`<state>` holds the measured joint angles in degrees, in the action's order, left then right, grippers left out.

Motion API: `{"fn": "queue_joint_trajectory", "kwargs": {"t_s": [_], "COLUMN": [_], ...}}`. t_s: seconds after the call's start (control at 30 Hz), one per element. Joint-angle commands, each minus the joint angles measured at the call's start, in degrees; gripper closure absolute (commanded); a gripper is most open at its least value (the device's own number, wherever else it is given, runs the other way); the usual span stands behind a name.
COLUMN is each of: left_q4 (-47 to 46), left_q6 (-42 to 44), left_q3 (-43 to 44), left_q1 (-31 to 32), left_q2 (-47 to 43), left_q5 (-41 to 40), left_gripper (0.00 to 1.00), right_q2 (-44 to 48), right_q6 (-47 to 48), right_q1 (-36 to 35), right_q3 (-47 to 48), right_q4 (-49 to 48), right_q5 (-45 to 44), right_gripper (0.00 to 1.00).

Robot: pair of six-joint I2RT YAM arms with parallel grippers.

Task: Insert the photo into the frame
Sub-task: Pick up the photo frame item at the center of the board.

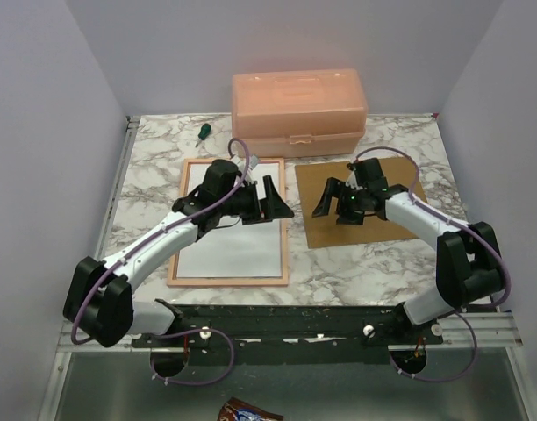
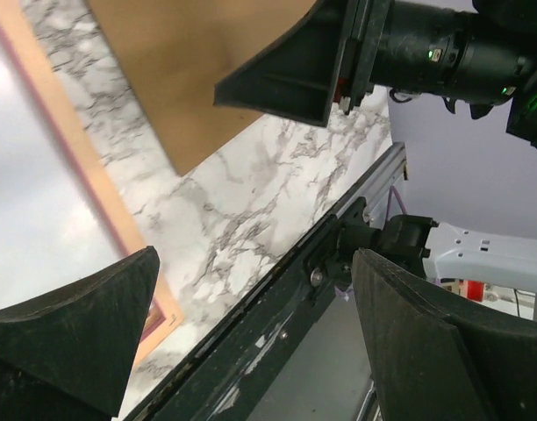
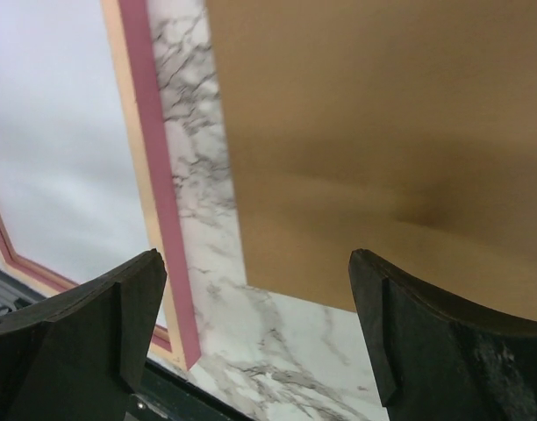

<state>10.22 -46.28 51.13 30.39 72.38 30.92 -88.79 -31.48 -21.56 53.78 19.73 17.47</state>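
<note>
Marble table [image 1: 154, 175]: carrying a frame, a board, a box and a screwdriver
frame [image 1: 229, 281]: lying flat left of centre, its long sides running away from the arm bases; a pale wood face is showing upward, and the right wrist view is showing a pink band along its outer edge
photo: its printed side is not showing in any view; a plain white sheet [image 1: 233, 246] is filling the frame's opening, and I cannot tell whether that is the print lying face down
backing board [image 1: 325, 232]: plain brown, lying flat just right of the frame, a narrow strip of table separating the two
left pincer [image 1: 261, 200]: hovering over the frame's right rim in its far half, jaws standing wide apart and gripping nothing
right pincer [image 1: 337, 203]: hovering over the board's left part, jaws standing wide apart and gripping nothing, facing the left pincer across the gap
storage box [image 1: 299, 110]: peach translucent plastic, lid closed, sitting at the far edge behind frame and board
screwdriver [image 1: 202, 132]: green-handled, lying at the far left, apart from the frame
</note>
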Motion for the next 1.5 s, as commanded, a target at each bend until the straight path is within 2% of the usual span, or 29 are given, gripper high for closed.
{"fn": "queue_joint_trajectory", "kwargs": {"t_s": [0.0,0.33,0.4,0.53,0.73,0.97,1.2,1.47], "left_q4": [-4.53,-0.1,1.3,2.28,2.18,3.63,3.09,1.16], "left_q6": [-2.69,-2.86,-2.77,-3.57,-4.84,-5.34,-6.27,-7.46], "left_q3": [5.41,14.42,16.91,19.67,22.08,24.22,25.83,25.92], "left_q1": [3.79,7.85,8.61,9.27,9.8,10.51,11.0,11.27], "left_q2": [5.83,19.91,23.02,27.29,32.16,36.36,40.8,43.71], "left_q5": [-2.5,-7.4,-8.83,-11.57,-13.6,-17.06,-16.71,-15.17], "left_gripper": [0.06,0.06,0.06,0.05,0.05,0.05,0.05,0.05], "right_q2": [2.25,1.08,-0.13,-2.09,-3.81,-5.81,-8.81,-14.41], "right_q6": [5.0,5.7,5.75,4.34,2.31,1.9,1.63,1.45], "right_q1": [8.06,25.02,27.75,32.78,41.31,46.85,47.84,47.93], "right_q3": [0.64,7.55,9.14,10.21,6.59,5.93,4.66,4.01], "right_q4": [4.93,10.21,11.23,11.4,6.95,4.8,2.27,0.57], "right_q5": [0.63,-11.59,-16.45,-24.05,-23.66,-26.53,-27.34,-19.99], "right_gripper": [0.06,0.04,0.0,0.0,0.0,0.0,0.0,0.0]}}
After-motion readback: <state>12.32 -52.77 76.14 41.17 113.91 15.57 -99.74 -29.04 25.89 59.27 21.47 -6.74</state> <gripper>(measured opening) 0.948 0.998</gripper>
